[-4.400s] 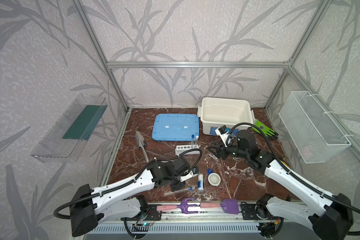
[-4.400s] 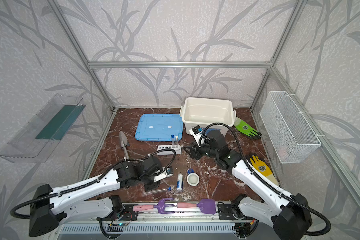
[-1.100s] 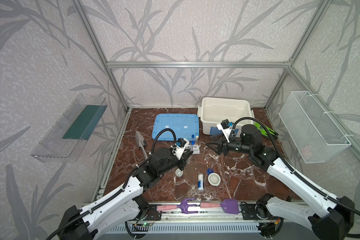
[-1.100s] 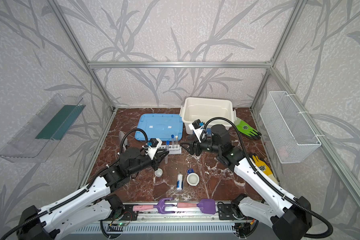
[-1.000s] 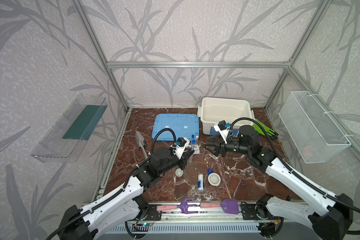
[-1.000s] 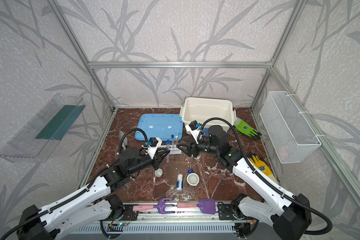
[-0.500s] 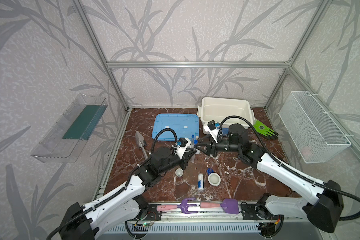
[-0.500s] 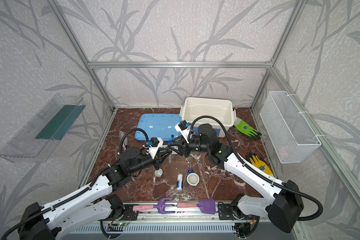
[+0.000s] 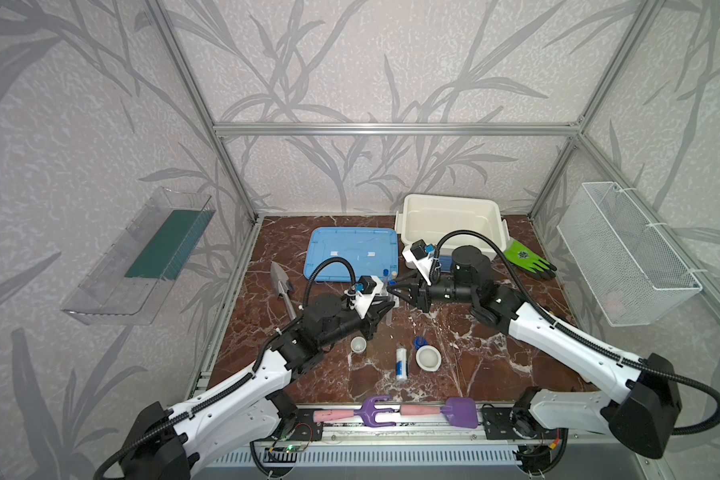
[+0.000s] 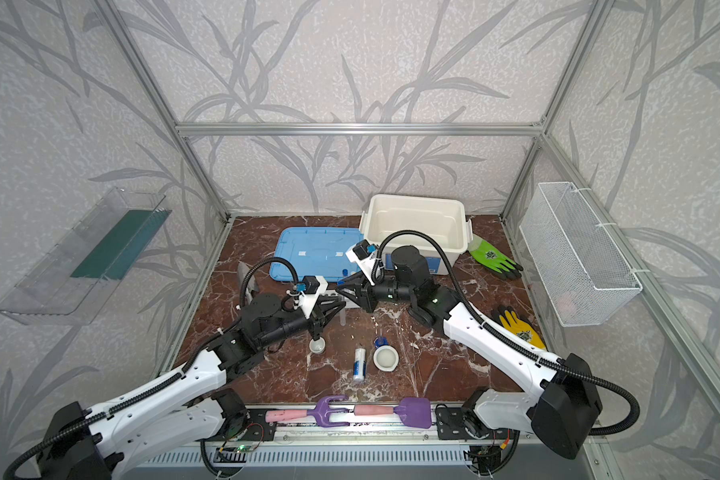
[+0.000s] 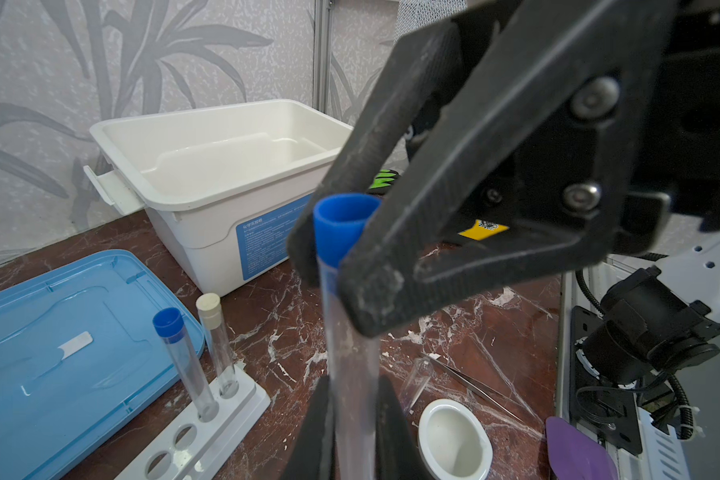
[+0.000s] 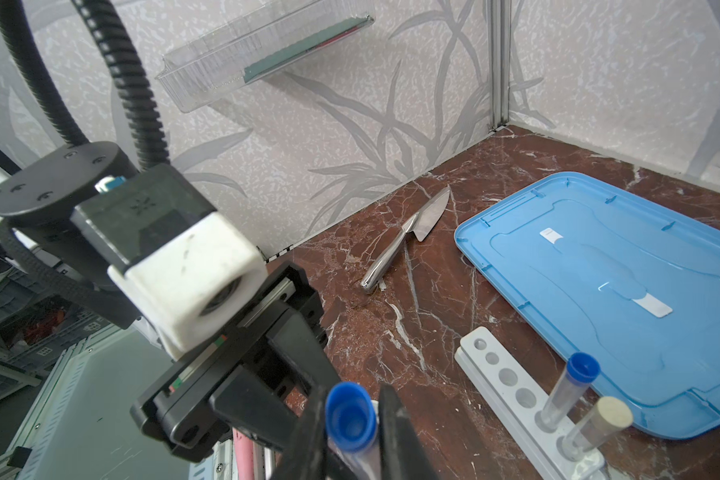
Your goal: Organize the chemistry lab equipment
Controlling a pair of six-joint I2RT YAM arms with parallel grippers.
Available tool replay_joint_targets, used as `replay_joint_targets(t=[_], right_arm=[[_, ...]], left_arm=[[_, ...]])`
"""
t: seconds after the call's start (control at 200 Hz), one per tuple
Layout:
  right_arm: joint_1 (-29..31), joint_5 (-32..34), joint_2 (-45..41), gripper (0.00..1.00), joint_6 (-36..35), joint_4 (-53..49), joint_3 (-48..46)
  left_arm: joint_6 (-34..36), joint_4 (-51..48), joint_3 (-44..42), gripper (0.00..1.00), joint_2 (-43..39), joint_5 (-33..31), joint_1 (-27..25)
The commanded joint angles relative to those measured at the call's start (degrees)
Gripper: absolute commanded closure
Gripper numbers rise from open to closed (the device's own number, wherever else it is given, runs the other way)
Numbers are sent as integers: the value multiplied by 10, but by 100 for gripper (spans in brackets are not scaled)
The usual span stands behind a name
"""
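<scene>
Your left end effector (image 11: pixel 352 419) was clamped on the upright test tube (image 11: pixel 350 332) above the worktop (image 11: pixel 454 332), beside the rack (image 11: pixel 242 395). Your right end effector (image 12: pixel 352 399) straddled its blue cap (image 11: pixel 344 216), and I couldn't tell whether it gripped.

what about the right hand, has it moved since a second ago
Yes: the right hand went left in a top view, toward the blue lid.
</scene>
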Motion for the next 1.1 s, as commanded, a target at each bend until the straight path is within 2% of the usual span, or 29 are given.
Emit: replay_joint_targets(t=[0.0, 0.135, 0.31, 0.535, 0.85, 1.095], right_arm=[[5, -9, -3, 81, -1, 1, 21], [5, -5, -5, 83, -1, -1, 20], [5, -8, -1, 84, 1, 8, 19], [6, -11, 2, 84, -2, 8, 23], [7, -10, 5, 84, -6, 4, 26], [7, -8, 6, 82, -10, 1, 29]], left_arm=[[1, 20, -5, 87, -3, -3, 3], [3, 25, -6, 83, -5, -10, 2], [6, 39, -8, 71, -6, -22, 4], [6, 67, -9, 68, 3, -28, 6], [9, 77, -8, 82, 22, -21, 13], [15, 80, -7, 88, 25, -25, 14]])
